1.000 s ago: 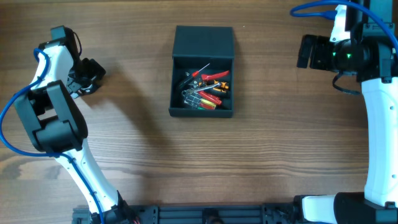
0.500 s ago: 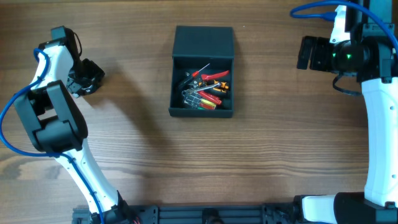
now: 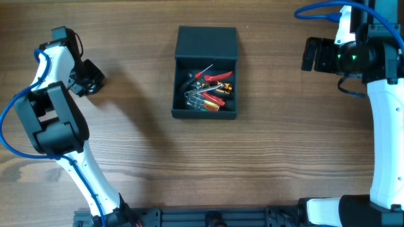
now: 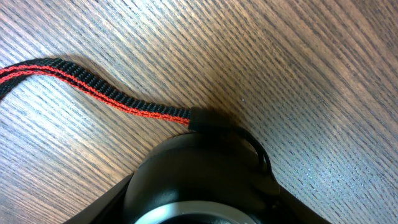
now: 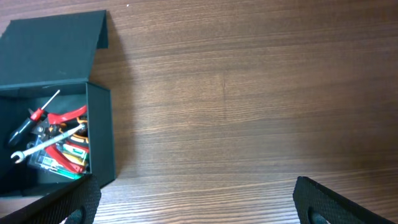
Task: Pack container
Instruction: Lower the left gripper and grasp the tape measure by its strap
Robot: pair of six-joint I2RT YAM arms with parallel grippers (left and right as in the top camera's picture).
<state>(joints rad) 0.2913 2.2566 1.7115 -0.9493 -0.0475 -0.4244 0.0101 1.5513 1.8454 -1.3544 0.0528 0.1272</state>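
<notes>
Overhead, container [image 3: 204,114]: middle of the bench [image 3: 271,164], toward the far edge; dark, square, open on top.
Lid [image 3: 207,43]: swung back, tilted up steeply behind the box on the far side, joined to it along the hinge edge.
Contents: jumble of hand tools [image 3: 205,94] inside; red-handled pliers [image 3: 218,77], a screwdriver [image 3: 201,72] slantwise on top, a spanner [image 5: 46,144] plain from the right wrist.
Right wrist, container: at the left of the frame, near wall upright, lid beyond it.
Right tool [image 5: 196,210]: fingers [image 5: 336,199] wide apart at the bottom corners, bare wood between them, nothing held; well to the right of the container, clear of it.
Left tool [image 3: 88,77]: well to the left of the container; fingers small from above, but partly apart.
Left wrist: black rounded object [image 4: 199,180] filling the lower frame, on the wood; black-and-red woven strap [image 4: 93,93] running from its upper edge off to the left; kind of object unclear.
</notes>
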